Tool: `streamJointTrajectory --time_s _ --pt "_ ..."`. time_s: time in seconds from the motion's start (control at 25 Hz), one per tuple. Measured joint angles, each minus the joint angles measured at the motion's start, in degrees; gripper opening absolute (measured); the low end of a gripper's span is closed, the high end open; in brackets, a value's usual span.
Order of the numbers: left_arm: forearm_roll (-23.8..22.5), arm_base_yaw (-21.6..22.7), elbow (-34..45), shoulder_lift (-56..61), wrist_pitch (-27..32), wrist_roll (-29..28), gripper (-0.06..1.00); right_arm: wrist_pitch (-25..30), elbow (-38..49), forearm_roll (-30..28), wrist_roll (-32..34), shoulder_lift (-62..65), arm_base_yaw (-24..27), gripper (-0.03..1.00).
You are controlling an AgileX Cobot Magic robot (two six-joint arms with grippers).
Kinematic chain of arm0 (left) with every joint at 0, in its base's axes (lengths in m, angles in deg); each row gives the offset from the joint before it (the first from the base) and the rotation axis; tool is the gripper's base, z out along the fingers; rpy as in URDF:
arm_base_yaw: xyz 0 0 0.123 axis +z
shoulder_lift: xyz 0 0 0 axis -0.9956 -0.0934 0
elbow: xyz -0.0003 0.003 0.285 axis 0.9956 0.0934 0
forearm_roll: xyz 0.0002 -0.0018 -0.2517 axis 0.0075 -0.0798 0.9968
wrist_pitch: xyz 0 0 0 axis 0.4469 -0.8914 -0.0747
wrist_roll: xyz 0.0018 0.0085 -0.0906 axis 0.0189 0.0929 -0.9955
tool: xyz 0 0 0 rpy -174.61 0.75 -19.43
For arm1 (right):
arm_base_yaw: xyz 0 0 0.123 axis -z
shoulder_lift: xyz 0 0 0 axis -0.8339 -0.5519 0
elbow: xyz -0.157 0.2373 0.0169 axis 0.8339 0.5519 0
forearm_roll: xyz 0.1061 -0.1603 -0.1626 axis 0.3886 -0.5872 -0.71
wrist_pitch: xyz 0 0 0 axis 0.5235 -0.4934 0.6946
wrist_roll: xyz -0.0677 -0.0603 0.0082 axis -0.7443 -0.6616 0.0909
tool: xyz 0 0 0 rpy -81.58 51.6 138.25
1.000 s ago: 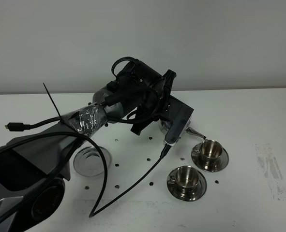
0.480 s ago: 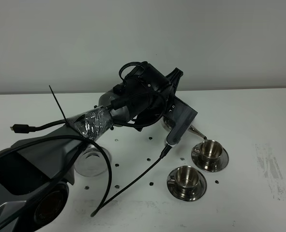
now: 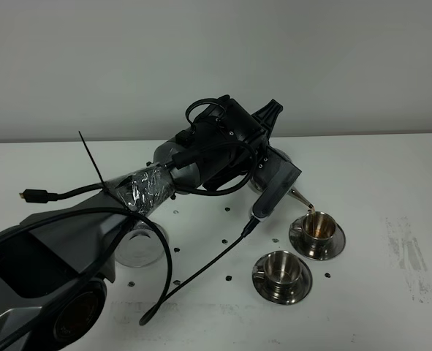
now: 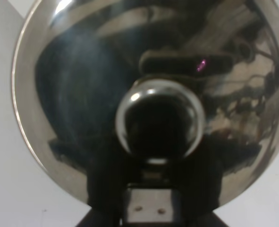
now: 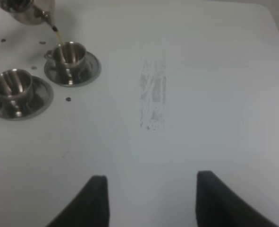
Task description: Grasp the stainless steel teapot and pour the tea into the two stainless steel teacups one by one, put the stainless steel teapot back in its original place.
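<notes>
With the left gripper [image 4: 151,204] seemingly pinching the tilted teapot [image 4: 82,94] above the far cup [image 3: 316,227], it should hold the spout centred and tilt slowly; the right gripper [image 5: 151,198] idles, jaws spread.

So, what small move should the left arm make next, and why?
I would probably hold the teapot at this tilt for a moment. A thin stream of tea falls from its spout into the far cup, which shows some brown liquid but does not seem full. The near cup looks empty, so it comes after.
</notes>
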Motion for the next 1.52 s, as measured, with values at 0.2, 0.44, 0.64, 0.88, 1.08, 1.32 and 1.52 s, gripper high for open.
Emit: streamJointTrajectory --time_s 0.2,0.44,0.64,0.88,1.08,1.32,1.52 --pt "-0.8 0.0 0.0 0.0 -0.7 0.0 0.25 0.0 0.0 0.0 0.0 0.0 0.0 0.44" --pt "-1.8 0.0 0.0 0.0 -1.5 0.0 0.25 0.0 0.0 0.0 0.0 0.0 0.0 0.44" --pt "-2.2 0.0 0.0 0.0 -1.9 0.0 0.25 0.0 0.0 0.0 0.0 0.0 0.0 0.44" --pt "-2.3 -0.2 0.0 -0.2 -2.2 0.0 0.25 0.0 0.0 0.0 0.0 0.0 0.0 0.44" --pt "-2.4 -0.4 0.0 -1.0 -2.6 0.0 0.25 0.0 0.0 0.0 0.0 0.0 0.0 0.44" --pt "-3.9 -1.2 0.0 -1.1 -2.9 0.0 0.25 0.0 0.0 0.0 0.0 0.0 0.0 0.44" --pt "-4.9 -1.8 0.0 -1.3 -3.2 0.0 0.25 0.0 0.0 0.0 0.0 0.0 0.0 0.44"
